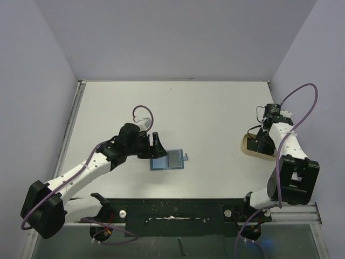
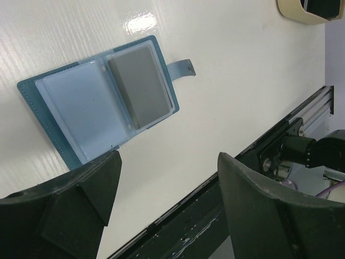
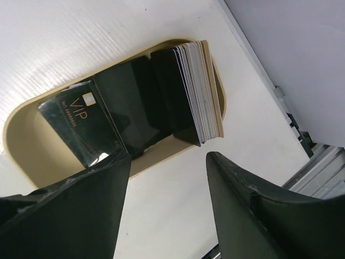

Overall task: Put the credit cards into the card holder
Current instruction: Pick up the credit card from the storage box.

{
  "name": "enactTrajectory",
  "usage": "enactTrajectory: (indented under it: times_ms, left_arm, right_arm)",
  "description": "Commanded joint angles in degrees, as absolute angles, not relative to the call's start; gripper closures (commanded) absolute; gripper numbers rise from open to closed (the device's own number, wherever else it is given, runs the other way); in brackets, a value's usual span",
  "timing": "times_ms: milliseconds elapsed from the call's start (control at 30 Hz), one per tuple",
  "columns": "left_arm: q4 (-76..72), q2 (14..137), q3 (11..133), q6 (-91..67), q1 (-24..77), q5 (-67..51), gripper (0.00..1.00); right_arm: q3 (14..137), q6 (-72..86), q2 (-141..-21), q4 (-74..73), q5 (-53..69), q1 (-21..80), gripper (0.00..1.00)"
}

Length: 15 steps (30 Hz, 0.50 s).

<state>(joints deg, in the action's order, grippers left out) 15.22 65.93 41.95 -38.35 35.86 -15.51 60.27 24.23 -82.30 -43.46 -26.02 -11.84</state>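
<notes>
The teal-blue card holder [image 1: 167,160] lies open on the white table, its snap tab [image 2: 182,67] pointing right. A grey credit card [image 2: 139,86] sits in its right-hand pocket, and the left pockets [image 2: 78,108] are light blue. My left gripper [image 1: 155,145] hovers just left of the holder, open with nothing between the fingers [image 2: 170,167]. My right gripper [image 3: 168,167] is open and empty just above the near rim of a tan tray [image 3: 178,148]. In the tray are an upright stack of credit cards [image 3: 202,91] and a black VIP card [image 3: 81,124].
The tan tray [image 1: 249,147] sits at the right side of the table under the right arm. A black rail [image 1: 172,208] runs along the near table edge. Grey walls close in the table's back and sides.
</notes>
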Motion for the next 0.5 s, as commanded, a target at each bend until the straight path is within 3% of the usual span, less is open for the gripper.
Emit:
enactTrajectory:
  times_ms: [0, 467]
  left_arm:
    - [14.6, 64.8, 44.1, -37.4, 35.5, -16.3, 0.28]
    - [12.5, 66.9, 43.3, -39.0, 35.4, -17.9, 0.29]
  right_arm:
    - [62.7, 23.0, -85.7, -41.2, -29.2, -12.6, 0.41]
    - [64.9, 22.1, -93.8, -39.6, -34.5, -16.3, 0.39]
